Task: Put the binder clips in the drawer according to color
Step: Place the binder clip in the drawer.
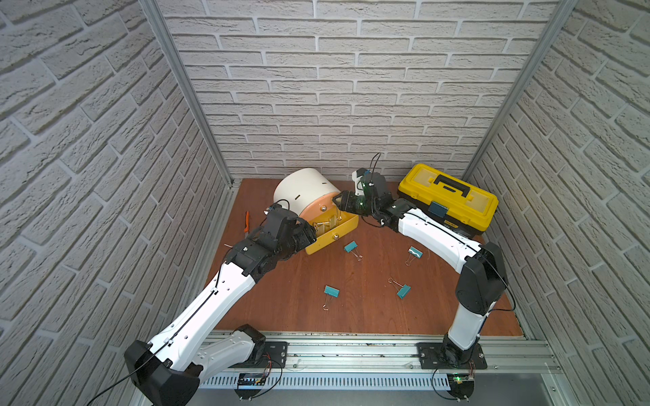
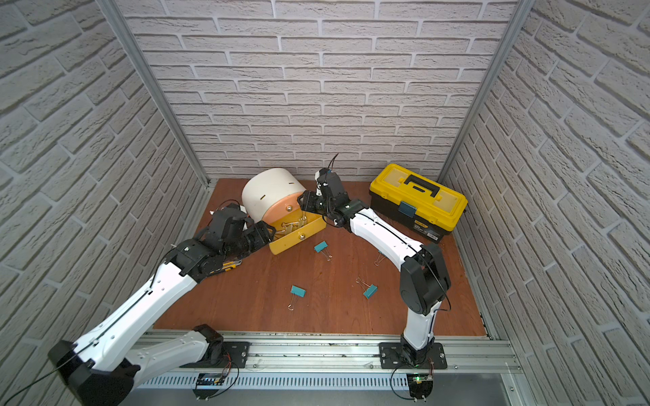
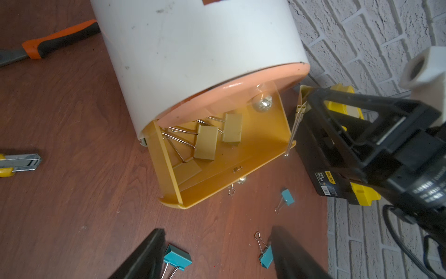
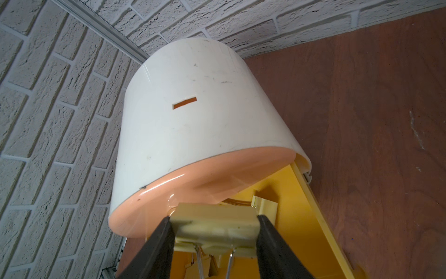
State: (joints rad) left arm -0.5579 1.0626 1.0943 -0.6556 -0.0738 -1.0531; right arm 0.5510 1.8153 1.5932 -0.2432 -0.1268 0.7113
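The white drum cabinet (image 1: 306, 189) lies near the back wall with its yellow drawer (image 1: 327, 242) pulled out. Three pale yellow binder clips (image 3: 206, 142) lie inside it. My right gripper (image 4: 213, 222) is shut on another pale yellow clip (image 4: 214, 229) and holds it over the drawer's right end, wire handles hanging down. My left gripper (image 3: 217, 230) is open and holds nothing; it hovers above the table at the drawer's left front. Several teal clips (image 1: 332, 291) lie loose on the table in front of the drawer.
A yellow-and-black toolbox (image 1: 448, 198) stands at the back right, close behind my right arm. An orange-handled tool (image 1: 247, 221) and a yellow utility knife (image 3: 17, 164) lie left of the cabinet. Brick-pattern walls close in three sides.
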